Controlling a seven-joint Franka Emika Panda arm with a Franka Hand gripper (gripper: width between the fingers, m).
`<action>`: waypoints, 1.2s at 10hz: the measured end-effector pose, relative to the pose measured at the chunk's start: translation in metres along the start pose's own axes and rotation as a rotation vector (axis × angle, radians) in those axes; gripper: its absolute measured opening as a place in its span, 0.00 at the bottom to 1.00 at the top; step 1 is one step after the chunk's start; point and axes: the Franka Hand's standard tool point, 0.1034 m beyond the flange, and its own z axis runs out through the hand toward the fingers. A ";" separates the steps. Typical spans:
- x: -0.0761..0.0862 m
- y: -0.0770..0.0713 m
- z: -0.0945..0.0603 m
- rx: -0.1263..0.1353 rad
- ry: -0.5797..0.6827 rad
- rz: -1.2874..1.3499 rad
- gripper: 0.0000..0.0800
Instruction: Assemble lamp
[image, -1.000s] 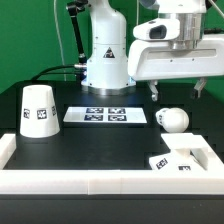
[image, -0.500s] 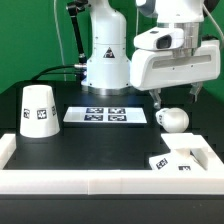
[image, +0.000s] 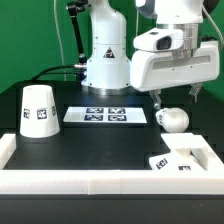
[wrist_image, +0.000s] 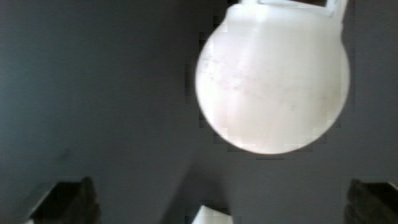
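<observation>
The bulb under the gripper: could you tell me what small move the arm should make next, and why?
Probably shift the gripper back over the bulb, towards the robot's base, then lower it. It hangs open higher than the bulb but a little too far forward, with its fingers spread to either side. They do not yet seem low enough to grip the bulb's sides.

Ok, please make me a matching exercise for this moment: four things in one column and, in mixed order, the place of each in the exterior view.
Things:
1. shade
2. bulb
3. base
4. marker board

Places:
A. in the middle, lying flat
B. on the exterior view's left
C. just below the open gripper
D. nearest the camera, on the exterior view's right

Pairs: 1-B, 2-C, 3-D, 4-A
</observation>
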 end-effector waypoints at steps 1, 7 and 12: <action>-0.003 -0.009 0.003 0.002 -0.001 0.001 0.87; -0.012 -0.025 0.003 0.005 -0.166 0.068 0.87; -0.011 -0.017 0.005 0.045 -0.528 0.067 0.87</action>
